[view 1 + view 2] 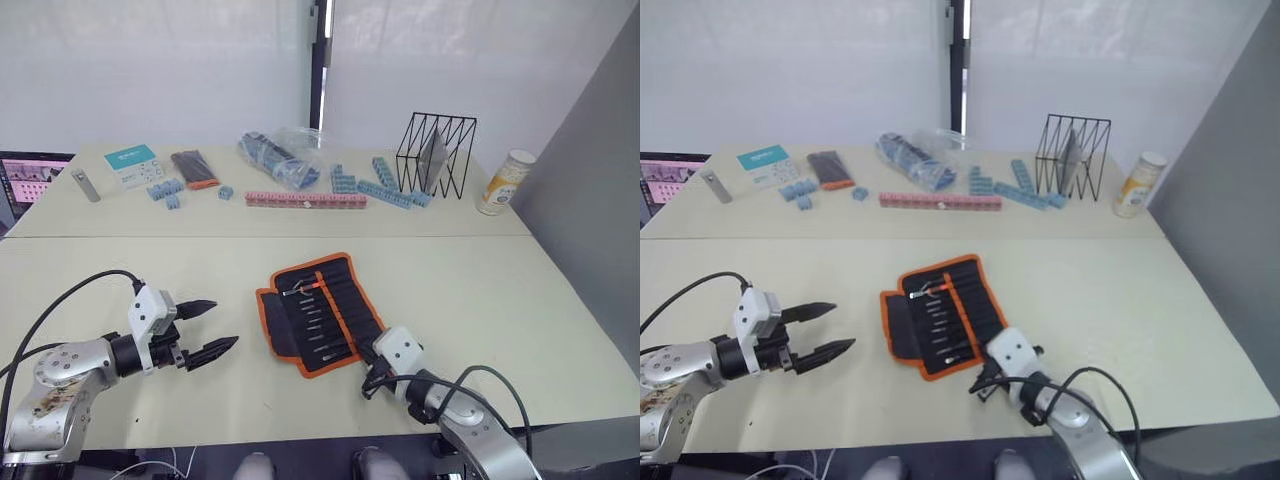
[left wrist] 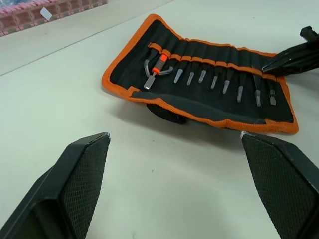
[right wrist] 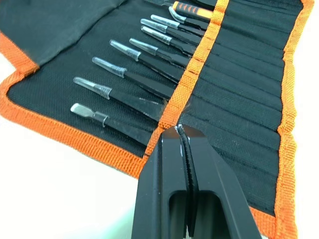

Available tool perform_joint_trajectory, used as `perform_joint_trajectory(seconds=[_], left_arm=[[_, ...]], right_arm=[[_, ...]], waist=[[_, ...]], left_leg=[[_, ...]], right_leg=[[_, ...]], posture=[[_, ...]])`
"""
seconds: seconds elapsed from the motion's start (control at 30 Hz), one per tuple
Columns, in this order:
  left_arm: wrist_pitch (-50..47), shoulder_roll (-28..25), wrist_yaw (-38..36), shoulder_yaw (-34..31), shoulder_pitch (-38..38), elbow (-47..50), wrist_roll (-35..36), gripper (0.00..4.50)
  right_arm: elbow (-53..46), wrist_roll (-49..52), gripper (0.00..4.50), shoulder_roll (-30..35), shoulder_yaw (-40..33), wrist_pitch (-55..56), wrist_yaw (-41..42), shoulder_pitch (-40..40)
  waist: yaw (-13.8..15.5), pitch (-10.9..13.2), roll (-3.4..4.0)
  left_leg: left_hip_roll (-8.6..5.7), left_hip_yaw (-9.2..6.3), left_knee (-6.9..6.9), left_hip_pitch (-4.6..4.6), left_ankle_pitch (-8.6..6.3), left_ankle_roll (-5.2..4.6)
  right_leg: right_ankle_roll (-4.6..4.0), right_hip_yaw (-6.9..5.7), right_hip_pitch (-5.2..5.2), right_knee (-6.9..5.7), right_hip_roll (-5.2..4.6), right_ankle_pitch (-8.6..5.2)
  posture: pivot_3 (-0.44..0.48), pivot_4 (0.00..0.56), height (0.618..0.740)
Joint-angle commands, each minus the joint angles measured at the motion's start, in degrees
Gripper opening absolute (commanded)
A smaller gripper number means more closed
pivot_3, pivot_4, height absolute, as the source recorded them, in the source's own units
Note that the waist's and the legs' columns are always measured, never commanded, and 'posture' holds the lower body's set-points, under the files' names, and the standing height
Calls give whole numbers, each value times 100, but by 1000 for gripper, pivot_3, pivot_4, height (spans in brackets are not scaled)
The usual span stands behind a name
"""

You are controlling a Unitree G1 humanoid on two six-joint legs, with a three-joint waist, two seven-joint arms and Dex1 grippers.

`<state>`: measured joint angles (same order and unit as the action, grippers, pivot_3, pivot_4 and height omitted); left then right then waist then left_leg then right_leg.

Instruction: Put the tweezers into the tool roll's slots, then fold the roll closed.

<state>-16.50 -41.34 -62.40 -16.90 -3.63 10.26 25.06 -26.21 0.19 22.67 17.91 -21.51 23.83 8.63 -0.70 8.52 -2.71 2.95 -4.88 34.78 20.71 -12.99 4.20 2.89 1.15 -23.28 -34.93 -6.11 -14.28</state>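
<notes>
The tool roll (image 1: pixel 320 313) lies open on the desk (image 1: pixel 520 300), toward its near edge and about midway between the side edges; its long axis runs slantwise, from the far end nearer the middle of the desk down toward the near right; the tweezers (image 3: pixel 130 79) already sit in the slots (image 3: pixel 234 84), their clear-capped tips poking out in a row beside the orange inner stripe (image 3: pixel 187 82), with a bent orange-handled tool (image 2: pixel 158 67) at the far end of the row; so the filling looks done, I judge, and the folding is what remains. The right gripper (image 3: pixel 180 130) is right at the roll's near end, its two black fingers pressed together with the tips touching or just above the orange stripe; whether they pinch any fabric there I cannot tell. The left gripper (image 1: pixel 205 328) hovers over bare desk, well apart from the roll and to its left, fingers spread wide and empty, pointing toward the roll's left long edge with its orange edging (image 2: pixel 124 64). The right arm is far the nearer; a fold would likely turn along the roll's long axis or roll up from the near end where that gripper rests.
</notes>
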Motion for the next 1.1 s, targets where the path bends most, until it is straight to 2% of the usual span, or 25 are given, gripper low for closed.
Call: perform_joint_trajectory(seconds=[0.03, 0.13, 0.17, 0.27, 0.37, 0.53, 0.6, 0.8, 0.97, 1.1], left_arm=[[134, -96, -95, -161, -72, 52, 166, 4476], [147, -129, -116, -211, -131, 75, 219, 4476], [139, -143, -123, -231, -151, 94, 244, 4497], [151, -239, -197, -282, -194, 137, 298, 4500], [161, -373, -314, -284, -215, 78, 310, 4500], [174, -500, -466, -146, -207, -9, 256, 4500], [156, -507, -450, -107, -196, 28, 249, 4500], [156, -520, -374, -84, -159, 37, 241, 4500], [223, -509, -313, -84, -164, -14, 190, 4500], [230, -487, -251, -109, -196, 27, 194, 4500]], right_arm=[[-217, -376, 0, 77, 397, -209, -130, 452], [-921, -536, 0, -30, 566, -182, -289, 609], [-1082, -574, 260, -42, 595, -197, -318, 660], [-1435, -439, 1187, -107, 624, -175, -263, 790], [-1548, -278, 2197, -99, 836, -48, 55, 643], [-678, -697, 3997, -314, 1473, 198, 194, -179], [-283, -983, 4478, -592, 1681, 304, -60, -479], [427, -1983, 4478, -1190, 1989, 391, -929, -893], [611, -2120, 4478, -1387, 2027, 513, -1010, -983], [721, -2126, 3363, -1426, 1985, 600, -981, -1029]], waist=[[-4, 0, 1], [-13, 1, 1], [-26, 9, 4], [-41, 34, 22], [-36, 74, 50], [-42, 97, 60], [-40, 99, 56], [-33, 103, 60], [-35, 109, 71], [-39, 111, 74]], left_leg=[[-1, 0, 0, 10, -2, -1], [-1, -3, 2, 51, -9, -5], [-1, -2, 2, 70, -9, -6], [1, -5, 2, 85, -19, -23], [0, -5, 13, 101, -19, -23], [1, -5, 25, 99, -18, -24], [1, -5, 30, 100, -17, -24], [2, -11, 29, 103, -17, -24], [2, -11, 37, 99, -16, -23], [4, -11, 50, 92, -16, -23]], right_leg=[[1, 0, -8, -2, 0, 1], [12, 2, -56, -15, 4, 13], [19, 2, -78, -20, 6, 30], [35, 3, -96, -24, 15, 54], [14, 4, -101, -17, 14, 42], [6, 4, -98, -21, 17, 38], [8, 5, -98, -24, 19, 40], [42, 11, -102, -31, 29, 74], [41, 15, -99, -38, 32, 78], [39, 23, -99, -63, 38, 78]], posture=[[0, 150, 737], [0, 150, 737], [0, 150, 737], [0, 150, 737], [0, 150, 737], [0, 150, 737], [0, 150, 737], [0, 150, 737], [0, 150, 737], [0, 150, 737]])
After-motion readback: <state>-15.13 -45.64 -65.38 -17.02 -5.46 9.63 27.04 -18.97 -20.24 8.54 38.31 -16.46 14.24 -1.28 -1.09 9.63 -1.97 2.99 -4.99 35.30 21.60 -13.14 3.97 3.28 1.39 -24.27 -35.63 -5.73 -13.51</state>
